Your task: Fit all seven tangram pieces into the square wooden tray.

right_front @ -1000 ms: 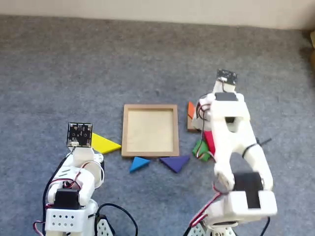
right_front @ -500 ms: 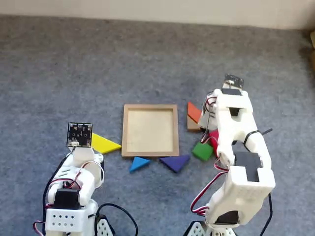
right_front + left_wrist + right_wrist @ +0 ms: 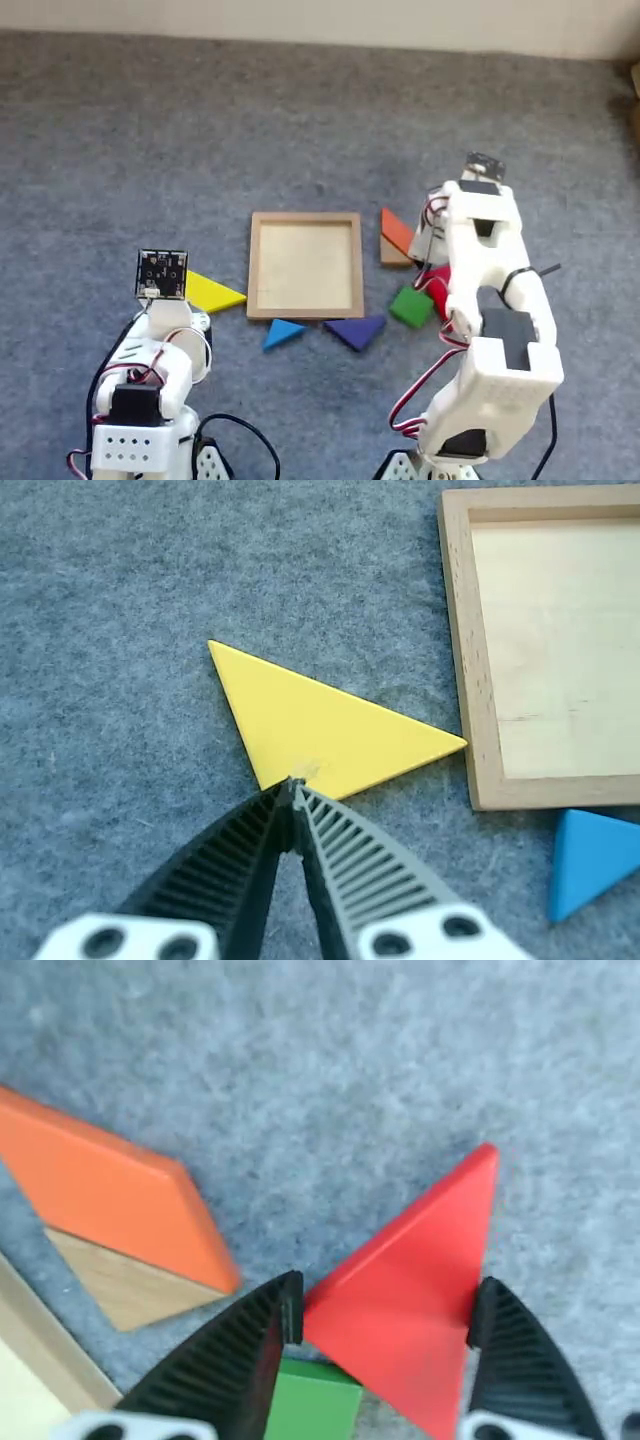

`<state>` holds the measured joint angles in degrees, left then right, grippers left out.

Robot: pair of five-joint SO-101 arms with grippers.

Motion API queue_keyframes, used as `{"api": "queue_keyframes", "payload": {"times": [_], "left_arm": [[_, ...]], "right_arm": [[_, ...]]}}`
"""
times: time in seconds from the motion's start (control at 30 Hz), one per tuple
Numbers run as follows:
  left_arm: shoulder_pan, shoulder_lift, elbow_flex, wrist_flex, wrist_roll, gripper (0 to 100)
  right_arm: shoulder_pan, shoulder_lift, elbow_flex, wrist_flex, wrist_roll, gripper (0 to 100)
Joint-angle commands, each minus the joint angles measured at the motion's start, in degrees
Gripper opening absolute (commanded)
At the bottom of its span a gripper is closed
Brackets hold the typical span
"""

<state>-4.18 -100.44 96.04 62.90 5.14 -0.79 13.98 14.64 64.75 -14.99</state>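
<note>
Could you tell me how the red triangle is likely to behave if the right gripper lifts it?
The red triangle looks flat and rigid, so it probably won't flex or roll. Its slanted edges could slip or twist in the open right gripper.

Indoor room, grey carpet [image 3: 150, 120], pale wall [image 3: 300, 15]

Wooden tray [image 3: 305, 216]; yellow triangle [image 3: 212, 293], blue triangle [image 3: 283, 332], purple triangle [image 3: 355, 330], orange piece [image 3: 395, 230], red triangle [image 3: 400, 1300], green piece [image 3: 410, 305] lying outside
</note>
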Motion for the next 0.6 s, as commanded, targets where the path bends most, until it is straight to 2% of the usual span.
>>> {"api": "queue_keyframes", "payload": {"times": [0.0,0.17,0.33,0.57], "left_arm": [[0.5,-1.4,1.3,0.4,-0.4,1],[0.5,-1.4,1.3,0.4,-0.4,1],[0.5,-1.4,1.3,0.4,-0.4,1],[0.5,-1.4,1.3,0.4,-0.4,1]], "right_arm": [[0.7,0.1,0.4,0.8,-0.3,25.6],[0.4,3.0,1.5,5.3,0.8,26.3],[-1.7,3.4,1.5,6.1,2.8,35.9],[-3.5,3.3,1.5,9.1,6.2,36.1]]}}
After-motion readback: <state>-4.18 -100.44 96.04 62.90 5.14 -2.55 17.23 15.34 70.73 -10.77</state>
